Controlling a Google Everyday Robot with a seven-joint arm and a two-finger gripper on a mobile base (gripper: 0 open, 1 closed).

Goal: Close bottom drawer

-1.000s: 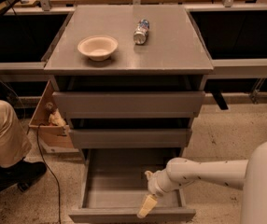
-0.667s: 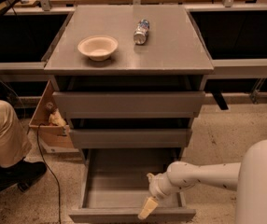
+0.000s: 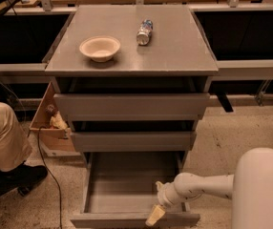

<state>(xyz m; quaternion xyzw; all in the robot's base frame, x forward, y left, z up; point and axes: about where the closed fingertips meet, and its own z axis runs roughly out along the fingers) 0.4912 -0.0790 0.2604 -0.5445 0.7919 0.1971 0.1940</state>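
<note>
The grey cabinet (image 3: 203, 87) has three drawers, one above the other. The bottom drawer (image 3: 127, 190) is at the near end of the scene, lowest of the three, and it is pulled far out toward the near side, so its shallow grey box is seen from above. The top drawer (image 3: 131, 106) and the middle drawer (image 3: 132, 140) stand out only a little from the cabinet. One white robot arm (image 3: 203, 187) comes in from the right, and its gripper (image 3: 154, 216) is at the near right corner of the bottom drawer, just at the inner side of the drawer front; I cannot tell if the gripper is wide or narrow, and it is not seen holding anything. On the tabletop (image 3: 179, 51) there are two things: one pale bowl (image 3: 99, 48) on the left and one can (image 3: 145, 31) lying on its side further back, a little to the right. The can has a label in blue and white, but the writing cannot be read. On the floor at the left there is one cardboard box (image 3: 46, 128), and one leg (image 3: 0, 135) of a person with one dark shoe (image 3: 17, 178).
</note>
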